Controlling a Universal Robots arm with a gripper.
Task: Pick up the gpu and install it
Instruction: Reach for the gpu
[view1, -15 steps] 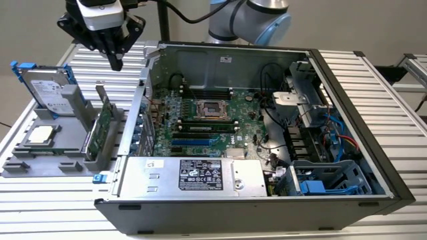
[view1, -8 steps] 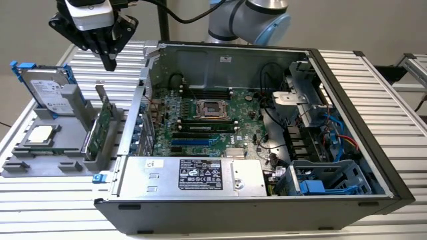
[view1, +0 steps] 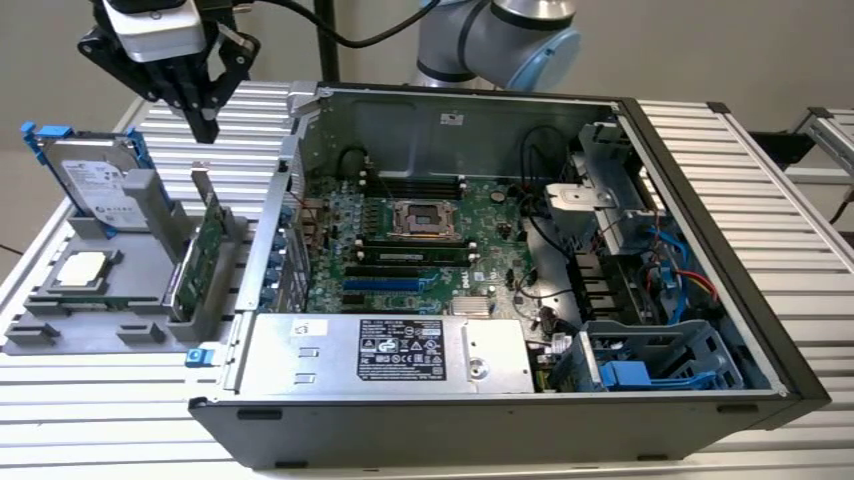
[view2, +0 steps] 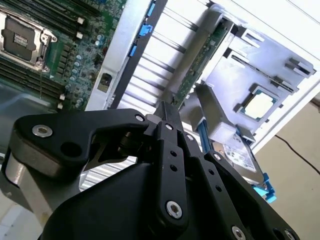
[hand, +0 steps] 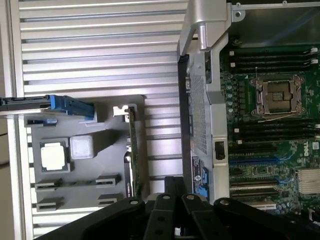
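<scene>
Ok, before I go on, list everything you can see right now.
gpu: one, green, on edge in the holder
hard drive: one, silver with blue rails, upright in the holder
CPU chip: one, silver, flat in the holder
holder: one, grey, at the exterior view's left of the case
computer case: one, dark grey, open
motherboard: one, green, inside the case
power supply: one, silver, inside the case
gripper: one, black, shut, empty, above the gpu

Legible text: "DELL" on the motherboard. Printed label (view1: 404, 351) on the power supply (view1: 267, 350) and label (view1: 104, 186) on the hard drive (view1: 83, 160): print too fine to read.
</scene>
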